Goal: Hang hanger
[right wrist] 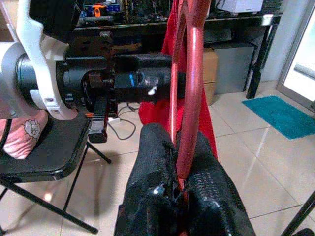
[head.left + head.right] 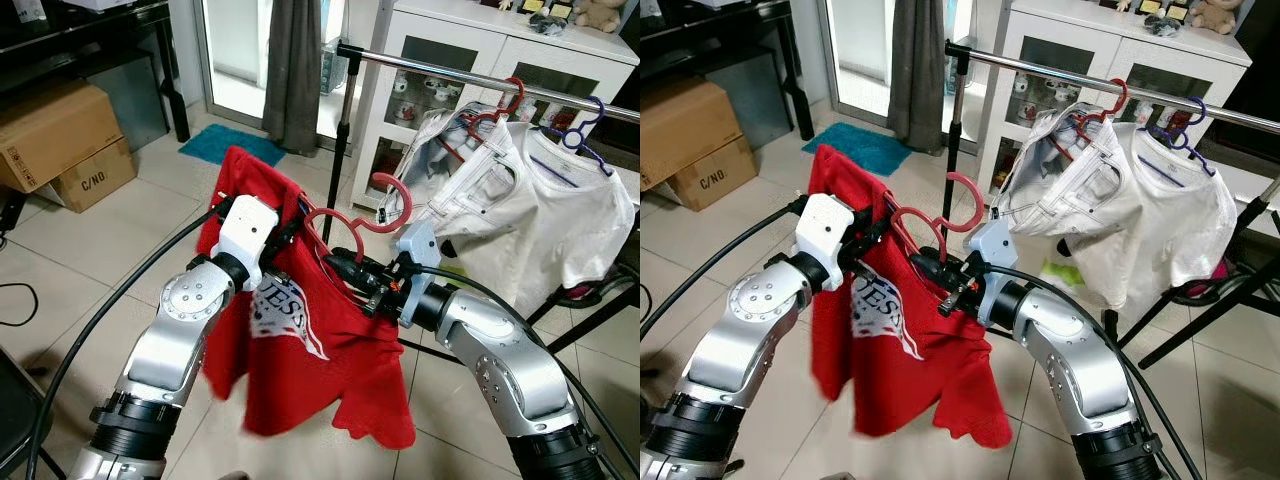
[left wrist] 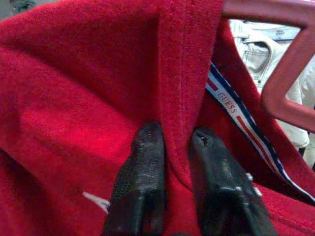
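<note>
Left eye: hanger (image 2: 365,220), red, carrying a red shirt (image 2: 300,340), held up near the rail's (image 2: 450,72) left end; white garments (image 2: 520,200) hang on the rail.
Left wrist: left gripper (image 3: 174,142), fingers pinched on shirt fabric.
Right wrist: right gripper (image 1: 178,172), fingers clamped on the hanger's bar.

A red t-shirt (image 2: 890,340) hangs on a red hanger (image 2: 930,225) between both arms. The left gripper (image 2: 872,232) pinches the shirt's collar, the right gripper (image 2: 930,270) clamps the hanger. Behind, white clothes (image 2: 1120,220) hang on a metal rail (image 2: 1040,70).
</note>
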Motion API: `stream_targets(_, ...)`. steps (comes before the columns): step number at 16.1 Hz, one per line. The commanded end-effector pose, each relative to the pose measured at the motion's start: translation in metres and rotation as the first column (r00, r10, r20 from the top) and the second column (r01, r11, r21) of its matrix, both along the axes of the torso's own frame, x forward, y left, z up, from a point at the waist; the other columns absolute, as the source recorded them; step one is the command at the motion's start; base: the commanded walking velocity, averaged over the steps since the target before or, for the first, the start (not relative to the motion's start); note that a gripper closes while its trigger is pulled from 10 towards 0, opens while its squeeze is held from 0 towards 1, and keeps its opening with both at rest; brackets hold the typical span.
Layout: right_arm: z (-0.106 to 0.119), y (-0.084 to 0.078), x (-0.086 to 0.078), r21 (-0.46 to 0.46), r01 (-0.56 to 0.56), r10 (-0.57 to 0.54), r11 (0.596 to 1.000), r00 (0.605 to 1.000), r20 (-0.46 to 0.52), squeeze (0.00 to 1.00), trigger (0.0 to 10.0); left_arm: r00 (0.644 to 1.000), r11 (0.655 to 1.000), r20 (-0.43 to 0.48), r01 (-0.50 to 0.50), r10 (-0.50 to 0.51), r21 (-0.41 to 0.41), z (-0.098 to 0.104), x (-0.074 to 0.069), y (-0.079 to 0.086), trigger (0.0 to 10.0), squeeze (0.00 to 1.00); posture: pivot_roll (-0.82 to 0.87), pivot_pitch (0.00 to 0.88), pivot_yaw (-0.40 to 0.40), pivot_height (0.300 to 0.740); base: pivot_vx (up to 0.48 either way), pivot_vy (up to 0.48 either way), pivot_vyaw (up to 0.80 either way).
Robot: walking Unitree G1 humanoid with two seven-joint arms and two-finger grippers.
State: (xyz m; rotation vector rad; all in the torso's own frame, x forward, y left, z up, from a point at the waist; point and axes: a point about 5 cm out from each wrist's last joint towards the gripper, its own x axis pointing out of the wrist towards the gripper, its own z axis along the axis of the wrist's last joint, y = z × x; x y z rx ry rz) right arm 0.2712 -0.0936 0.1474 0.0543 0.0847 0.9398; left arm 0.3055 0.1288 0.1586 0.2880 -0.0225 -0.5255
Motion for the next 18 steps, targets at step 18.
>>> stream_targets(18,-0.031,-0.034,-0.001,-0.326,-0.065,0.053,0.943,0.998,-0.045,0.0,0.0,0.968,0.984,0.175,-0.175,0.179,-0.037,0.043,0.001,0.04,0.0,0.0,-0.06,0.0,-0.114,0.74,0.0,0.0,0.0)
